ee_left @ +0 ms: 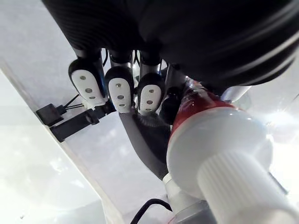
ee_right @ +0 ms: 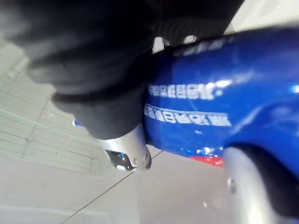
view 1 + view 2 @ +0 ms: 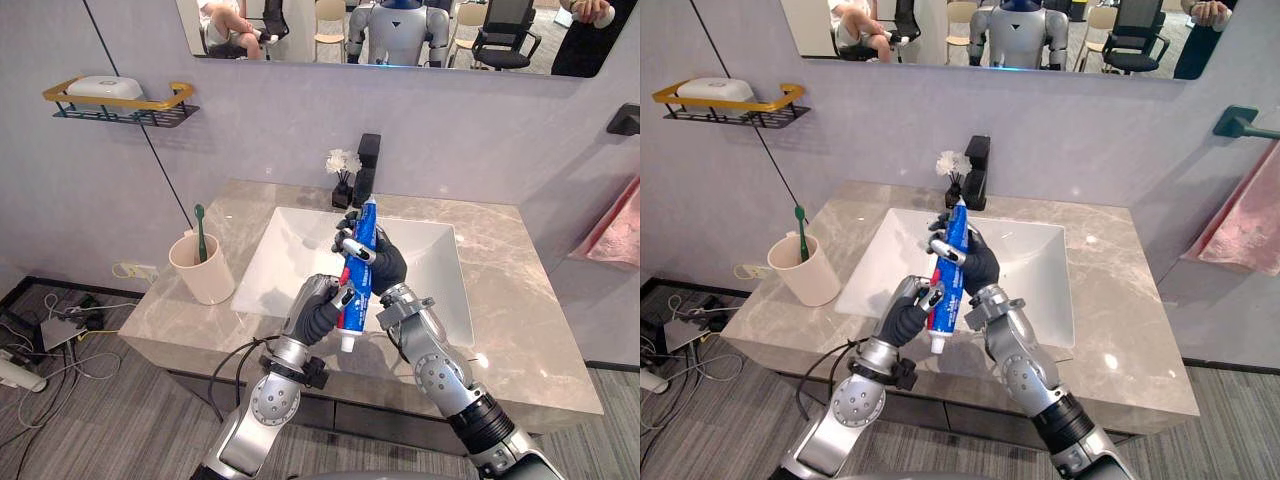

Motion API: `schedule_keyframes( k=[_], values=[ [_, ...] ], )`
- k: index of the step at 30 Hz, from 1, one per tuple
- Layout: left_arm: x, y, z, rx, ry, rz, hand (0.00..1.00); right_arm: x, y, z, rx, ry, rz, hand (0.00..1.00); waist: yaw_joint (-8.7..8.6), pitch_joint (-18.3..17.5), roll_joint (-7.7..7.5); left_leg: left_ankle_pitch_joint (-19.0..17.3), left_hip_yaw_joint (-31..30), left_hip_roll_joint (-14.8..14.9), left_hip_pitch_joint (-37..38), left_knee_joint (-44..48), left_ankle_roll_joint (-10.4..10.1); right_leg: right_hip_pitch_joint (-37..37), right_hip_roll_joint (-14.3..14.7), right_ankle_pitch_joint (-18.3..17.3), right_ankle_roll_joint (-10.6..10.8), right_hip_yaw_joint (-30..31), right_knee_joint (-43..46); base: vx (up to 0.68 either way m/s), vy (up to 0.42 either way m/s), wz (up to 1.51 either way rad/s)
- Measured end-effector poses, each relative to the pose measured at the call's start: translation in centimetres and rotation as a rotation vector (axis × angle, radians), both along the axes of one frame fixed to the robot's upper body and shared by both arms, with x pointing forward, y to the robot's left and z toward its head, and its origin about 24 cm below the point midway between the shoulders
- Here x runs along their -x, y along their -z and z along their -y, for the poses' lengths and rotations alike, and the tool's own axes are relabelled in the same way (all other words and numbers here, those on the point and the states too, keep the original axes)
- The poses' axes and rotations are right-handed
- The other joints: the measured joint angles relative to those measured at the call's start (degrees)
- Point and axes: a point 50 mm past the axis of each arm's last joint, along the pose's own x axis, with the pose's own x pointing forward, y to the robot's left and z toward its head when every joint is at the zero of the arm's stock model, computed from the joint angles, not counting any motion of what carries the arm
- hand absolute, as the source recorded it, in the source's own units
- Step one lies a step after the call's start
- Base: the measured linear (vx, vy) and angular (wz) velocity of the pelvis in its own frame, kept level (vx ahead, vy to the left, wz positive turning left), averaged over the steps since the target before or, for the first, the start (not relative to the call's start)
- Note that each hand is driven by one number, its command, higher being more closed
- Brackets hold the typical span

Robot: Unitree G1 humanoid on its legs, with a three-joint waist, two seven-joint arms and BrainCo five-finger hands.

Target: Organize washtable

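A blue toothpaste tube (image 3: 358, 300) stood nearly upright, white cap down, in the air above the front part of the white sink (image 3: 290, 250). The left robot hand (image 3: 315, 310) was curled round its lower end near the cap, and the right robot hand (image 3: 388, 265) clasped its upper half. On the marble worktop (image 3: 510, 300), left of the sink, a beige cup (image 3: 203, 272) held a green toothbrush (image 3: 200, 230).

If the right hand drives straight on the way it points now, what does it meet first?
Likely the black tap ahead, with the blue toothpaste tube gripped in the right hand leading. The white flowers stand just beside it. Depth is unclear.
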Motion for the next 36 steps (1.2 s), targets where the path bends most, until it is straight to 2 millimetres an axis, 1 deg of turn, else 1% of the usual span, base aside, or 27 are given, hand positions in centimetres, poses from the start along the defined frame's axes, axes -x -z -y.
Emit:
schedule_keyframes(
  k=[4, 5, 7, 9, 13, 15, 17, 18, 20, 21, 22, 24, 26, 29, 31, 33, 36],
  values=[
    [0.0, 0.1, -0.1, 0.0, -0.003, -0.002, 1.0, -0.1, -0.3, -0.2, -0.003, -0.005, 0.01, 1.0, -0.01, 0.0, -0.01, 0.0, 0.0, 0.0, 0.0, 0.0, 0.0, 0.0, 0.0, 0.0, 0.0, 0.0, 0.0, 0.0, 0.0, 0.0],
    [-0.1, 0.1, -0.1, 0.0, -0.005, 0.0, 0.0, -0.1, -0.4, -0.2, -0.003, -0.006, 0.013, 1.0, -0.01, 0.0, 0.0, 0.0, 0.0, 0.0, 0.0, 0.0, 0.0, 0.0, 0.0, 0.0, 0.0, 0.0, 0.0, 0.0, 0.0, 0.0],
    [-0.1, 0.1, -0.1, 0.001, -0.006, 0.001, 0.0, -0.2, -0.5, -0.3, 0.001, -0.007, 0.019, 1.0, -0.05, 0.0, -0.01, 0.0, 0.0, 0.0, 0.0, 0.0, 0.0, 0.0, 0.0, 0.0, 0.0, 0.0, 0.0, 0.0, 0.0, 0.0],
    [0.0, 0.4, -0.7, -0.002, -0.032, -0.012, 0.0, -0.3, -0.7, -0.3, 0.008, -0.006, 0.031, 1.0, -0.14, 0.0, -0.02, 0.0, 0.0, 0.0, 0.0, 0.0, 0.0, 0.0, 0.0, 0.0, 0.0, 0.0, 0.0, 0.0, 0.0, 0.0],
    [0.5, 1.2, -1.3, 0.001, -0.075, -0.049, 0.0, -0.7, -1.4, -0.1, 0.012, 0.009, 0.06, 1.0, -0.04, 0.1, -0.06, 0.0, -0.2, -0.1, -0.1, 0.0, 0.0, 0.0, 0.0, 0.0, 0.0, -0.1, 0.0, 0.0, 0.0, 0.0],
    [0.6, 1.3, -1.5, 0.001, -0.088, -0.052, 0.0, -0.9, -1.9, 0.1, 0.008, 0.02, 0.077, 1.0, 0.04, 0.1, -0.08, 0.0, -0.2, -0.1, -0.1, 0.0, 0.0, 0.0, 0.0, 0.0, 0.0, -0.2, 0.0, 0.0, 0.0, 0.0],
    [0.5, 1.2, -1.8, 0.006, -0.11, -0.045, 0.0, -1.3, -2.6, 0.3, -0.007, 0.038, 0.1, 1.0, 0.05, 0.1, -0.09, 0.0, -0.3, -0.1, -0.1, 0.0, 0.0, 0.0, 0.0, 0.0, 0.0, -0.3, 0.0, 0.0, 0.0, 0.0],
    [0.3, 1.1, -2.4, 0.009, -0.144, -0.038, 0.0, -1.5, -3.3, 0.4, -0.021, 0.055, 0.133, 1.0, 0.07, 0.2, -0.11, 0.0, -0.3, -0.1, -0.1, 0.0, 0.0, 0.0, 0.0, 0.0, 0.0, -0.3, 0.0, 0.0, 0.0, 0.0],
    [0.2, 1.1, -2.7, 0.014, -0.167, -0.036, 0.0, -1.6, -3.7, 0.5, -0.036, 0.07, 0.15, 1.0, 0.05, 0.2, -0.13, 0.0, -0.3, -0.2, -0.1, 0.0, 0.0, 0.0, 0.0, 0.0, 0.0, -0.4, -0.1, 0.0, 0.0, 0.02],
    [0.2, 1.1, -3.4, 0.025, -0.214, -0.036, 0.0, -1.7, -4.4, 1.0, -0.056, 0.098, 0.177, 1.0, 0.11, 0.2, -0.16, 0.0, -0.5, -0.2, -0.2, 0.0, 0.0, 0.1, -0.1, 0.0, 0.0, -0.7, -0.1, 0.0, 0.0, 0.04],
    [0.2, 1.1, -3.7, 0.026, -0.227, -0.034, 0.0, -1.6, -4.6, 1.1, -0.062, 0.106, 0.19, 1.0, 0.13, 0.3, -0.16, 0.0, -0.5, -0.3, -0.3, 0.0, 0.0, 0.1, -0.1, 0.0, 0.0, -0.9, -0.1, 0.0, 0.0, 0.06],
    [0.4, 0.7, -4.1, 0.048, -0.264, -0.02, 0.0, -1.5, -5.5, 1.5, -0.078, 0.126, 0.231, 1.0, 0.15, 0.8, -0.25, 0.0, -0.8, -0.3, -0.3, 0.0, 0.0, 0.2, -0.1, 0.0, 0.1, -1.2, -0.2, -0.01, -0.002, 0.08],
    [0.4, -0.4, -4.9, 0.086, -0.311, 0.027, 0.0, -1.2, -6.4, 2.0, -0.096, 0.16, 0.279, 1.0, 0.37, 1.3, -0.43, 0.0, -1.4, -0.4, -0.5, 0.0, 0.1, 0.4, -0.2, -0.1, 0.1, -1.5, -0.4, -0.01, -0.003, 0.12],
    [0.8, -1.5, -5.8, 0.147, -0.371, 0.069, 0.0, -1.2, -6.7, 2.0, -0.08, 0.187, 0.298, 1.0, 0.43, 1.3, -0.43, 0.0, -2.0, -0.7, -0.7, 0.0, 0.1, 0.8, -0.2, -0.1, 0.2, -2.3, -0.7, 0.0, -0.007, 0.12],
    [0.9, -1.7, -6.1, 0.183, -0.398, 0.074, 0.0, -1.2, -6.7, 2.0, -0.063, 0.211, 0.304, 1.0, 0.61, 1.3, -0.45, 0.0, -2.7, -0.8, -0.8, 0.0, 0.1, 1.2, -0.2, -0.2, 0.2, -3.0, -0.9, 0.0, -0.01, 0.17],
    [1.0, -1.9, -6.4, 0.202, -0.423, 0.079, 0.0, -1.3, -6.9, 2.4, -0.066, 0.243, 0.313, 1.0, 1.49, 1.3, -0.46, 0.1, -3.0, -0.8, -1.1, 0.0, 0.1, 1.1, -0.2, -0.2, 0.2, -3.3, -1.0, -0.01, -0.01, 0.12],
    [1.6, -1.4, -7.2, 0.247, -0.477, 0.048, 0.0, -1.4, -7.1, 2.7, -0.062, 0.282, 0.32, 1.0, 1.72, 1.3, -0.49, 0.1, -3.3, -0.9, -1.3, 0.0, 0.1, 1.3, -0.3, -0.4, 0.5, -4.2, -1.1, -0.01, -0.012, 0.13]
  ],
)
